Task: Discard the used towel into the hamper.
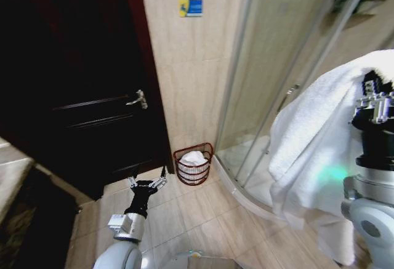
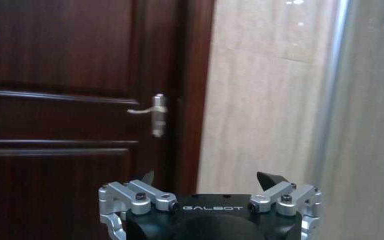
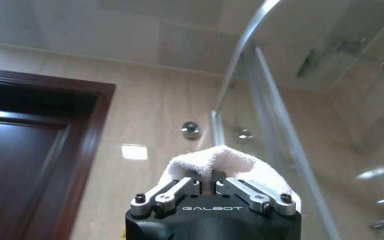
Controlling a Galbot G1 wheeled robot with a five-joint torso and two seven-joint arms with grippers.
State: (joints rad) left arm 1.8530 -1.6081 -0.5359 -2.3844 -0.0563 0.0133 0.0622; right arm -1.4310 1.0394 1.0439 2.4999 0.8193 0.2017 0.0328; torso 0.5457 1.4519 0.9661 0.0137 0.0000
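Right wrist view — right claw [image 3: 213, 184] clamping towel [image 3: 225, 161]

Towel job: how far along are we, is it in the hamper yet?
Not yet. Done: the right gripper is shut on the towel, held high beside the shower glass. In hand: carrying it; the hamper stands ahead on the floor by the wall, already holding something white. Left: bring the towel over the hamper and release. The left gripper is open, low, unused.

White towel [image 1: 314, 140] draped at right, red-brown wire hamper [image 1: 193, 164] far by the wall with white cloth [image 1: 193, 157] inside, dark mahogany door [image 1: 80, 84] at left, silver handle [image 1: 138, 100], beige tiled wall [image 1: 191, 66], blue and yellow sign [image 1: 190, 7], pale beige floor [image 1: 203, 220], black and silver grippers
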